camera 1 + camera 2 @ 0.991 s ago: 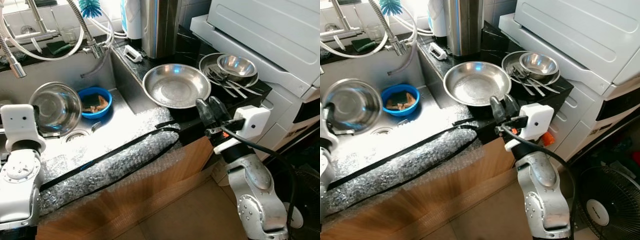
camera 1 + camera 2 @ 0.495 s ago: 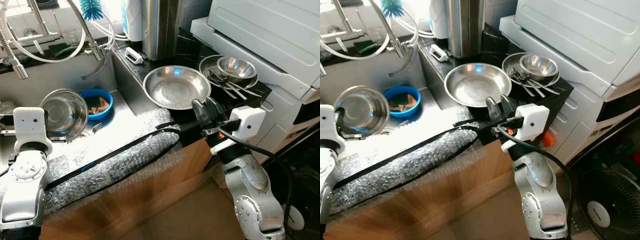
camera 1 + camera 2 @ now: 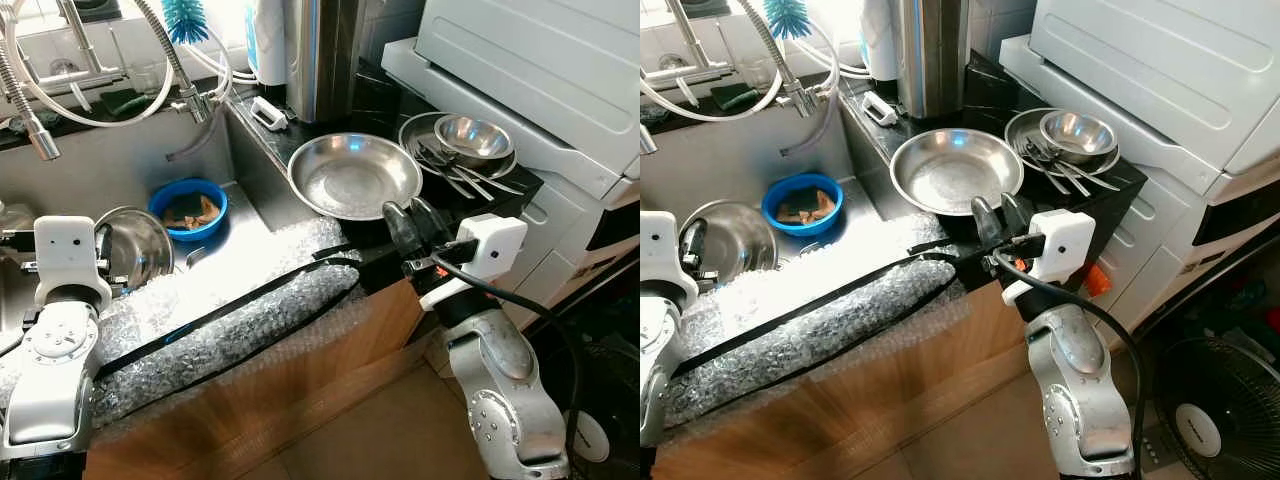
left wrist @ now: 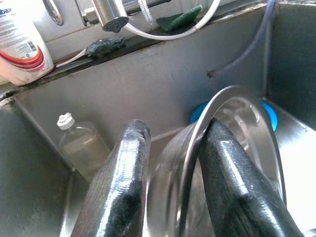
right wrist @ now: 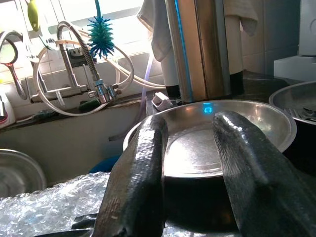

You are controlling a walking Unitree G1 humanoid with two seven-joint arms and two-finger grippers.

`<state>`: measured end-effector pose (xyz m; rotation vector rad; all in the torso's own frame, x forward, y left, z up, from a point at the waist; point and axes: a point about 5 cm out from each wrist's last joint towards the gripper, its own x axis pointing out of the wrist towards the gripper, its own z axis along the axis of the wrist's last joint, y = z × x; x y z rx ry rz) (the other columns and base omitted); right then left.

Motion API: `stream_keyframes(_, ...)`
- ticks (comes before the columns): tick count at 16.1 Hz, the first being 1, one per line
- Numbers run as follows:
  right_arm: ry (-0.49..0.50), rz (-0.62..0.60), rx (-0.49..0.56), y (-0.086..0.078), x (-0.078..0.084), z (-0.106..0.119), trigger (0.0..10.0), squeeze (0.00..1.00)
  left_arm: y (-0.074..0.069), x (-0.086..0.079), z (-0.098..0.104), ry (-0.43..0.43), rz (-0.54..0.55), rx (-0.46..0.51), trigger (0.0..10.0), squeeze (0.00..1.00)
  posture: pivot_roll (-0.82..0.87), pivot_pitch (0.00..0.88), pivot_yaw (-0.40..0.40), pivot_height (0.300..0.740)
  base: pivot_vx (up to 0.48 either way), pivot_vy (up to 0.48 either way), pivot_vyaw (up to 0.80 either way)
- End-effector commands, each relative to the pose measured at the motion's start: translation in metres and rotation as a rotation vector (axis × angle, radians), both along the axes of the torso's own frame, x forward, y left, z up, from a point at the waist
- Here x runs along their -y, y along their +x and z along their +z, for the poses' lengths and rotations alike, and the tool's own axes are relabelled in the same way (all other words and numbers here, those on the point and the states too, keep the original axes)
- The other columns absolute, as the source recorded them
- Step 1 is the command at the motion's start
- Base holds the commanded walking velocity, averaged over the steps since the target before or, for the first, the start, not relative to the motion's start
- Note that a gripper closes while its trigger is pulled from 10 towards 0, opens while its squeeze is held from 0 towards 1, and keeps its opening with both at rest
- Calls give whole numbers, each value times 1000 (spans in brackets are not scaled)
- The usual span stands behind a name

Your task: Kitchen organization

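A steel bowl (image 3: pixel 140 245) sits tilted in the sink, its rim loose between the fingers of my left gripper (image 4: pixel 170 163); that gripper (image 3: pixel 110 250) is open around it. A wide steel pan (image 3: pixel 355 173) rests on the dark counter beside the sink. My right gripper (image 3: pixel 412 222) hovers open at the counter's front edge, just short of the pan's near rim; the pan (image 5: pixel 207 136) lies beyond its fingers. A blue bowl (image 3: pixel 187 205) with food scraps sits at the back of the sink.
A plate with a small steel bowl (image 3: pixel 472 135) and cutlery lies right of the pan. Bubble wrap (image 3: pixel 220 320) covers the sink's front edge. A faucet hose (image 3: pixel 180 80) and a blue brush hang above. A tall steel cylinder (image 3: pixel 320 50) stands behind the pan; a white appliance (image 3: pixel 540 70) is right.
My left gripper has carried the steel bowl to the right and toward the sink's front edge, tilting it more on edge. The right gripper has barely moved.
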<state>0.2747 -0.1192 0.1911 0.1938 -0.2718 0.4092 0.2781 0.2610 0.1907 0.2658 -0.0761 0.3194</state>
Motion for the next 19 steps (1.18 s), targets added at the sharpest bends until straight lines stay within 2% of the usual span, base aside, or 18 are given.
stream_keyframes(1, -5, -4, -2, 0, 1, 1, 10000, 0, -1, 6, -10, -27, -30, -45, 10000, 1000, 72, 124, -28, 740, 0, 0, 0)
stream_keyframes(5, -9, -13, -16, 2, 0, -1, 10000, 0, -1, 7, -6, -26, -47, -42, 10000, 1000, 78, 134, -24, 740, 0, 0, 0)
stream_keyframes(11, -4, -11, -49, 2, -3, -6, 10000, 0, 5, 5, 2, -193, -94, -55, 10000, 1000, 85, 131, -7, 740, 0, 0, 0)
stream_keyframes(12, -6, -9, -54, 2, -3, -7, 10000, 0, 7, 7, 4, -184, -116, -70, 10000, 1000, 86, 128, -8, 740, 0, 0, 0)
stream_keyframes(13, -10, -5, -56, 3, -3, -7, 10000, 0, 9, 8, 5, -172, -132, -81, 10000, 827, 84, 128, -7, 740, 0, 0, 0)
stream_keyframes(14, -15, -2, -62, 4, -4, -8, 10000, 0, 12, 12, 3, -116, -189, -152, 10000, 0, 89, 124, -5, 740, 0, 0, 0)
stream_keyframes(16, -18, 1, -68, 4, -4, -8, 10000, 0, 15, 11, -1, -59, -219, -214, 10000, 0, 91, 120, -5, 740, 0, 0, 0)
stream_keyframes(17, -23, 4, -70, 4, -4, -9, 10000, 0, 19, 13, -4, -28, -277, -275, 10000, 0, 90, 120, -4, 740, 0, 0, 0)
stream_keyframes(19, -26, 10, -73, 5, -4, -10, 10000, 0, 24, 16, -6, 12, -353, -327, 10000, 0, 93, 116, -5, 740, 0, 0, 0)
